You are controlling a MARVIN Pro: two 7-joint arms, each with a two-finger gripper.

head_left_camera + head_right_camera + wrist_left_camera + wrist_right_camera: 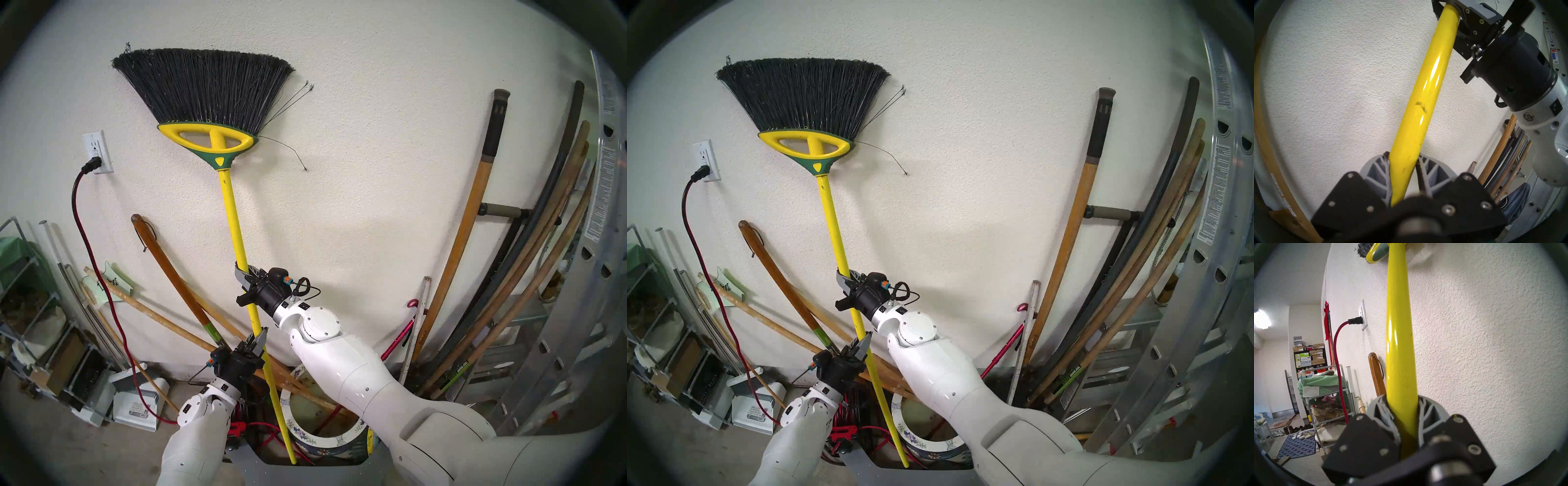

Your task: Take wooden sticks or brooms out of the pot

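The broom (pixel 237 220) stands head up against the wall, with a yellow pole, a yellow-and-green head and black bristles. My right gripper (pixel 242 271) is shut on the pole at mid height. My left gripper (pixel 258 339) is shut on it lower down. The wrist views show each pair of fingers clamped on the yellow pole (pixel 1423 95) (pixel 1400 327). The pole's lower tip hangs at the front left of the pot's flowered white rim (pixel 305 437). Tan wooden poles (pixel 176 325) and a brown pole (pixel 169 271) lean left out of the pot. My right arm hides the pot's right side.
Several long-handled tools (pixel 468 220) lean in the right corner beside an aluminium ladder (pixel 576 339). A red cord (pixel 101 288) runs from a wall outlet (pixel 96 152) to the floor. A wire rack (pixel 30 322) and a white dustpan (pixel 135 404) stand at the left.
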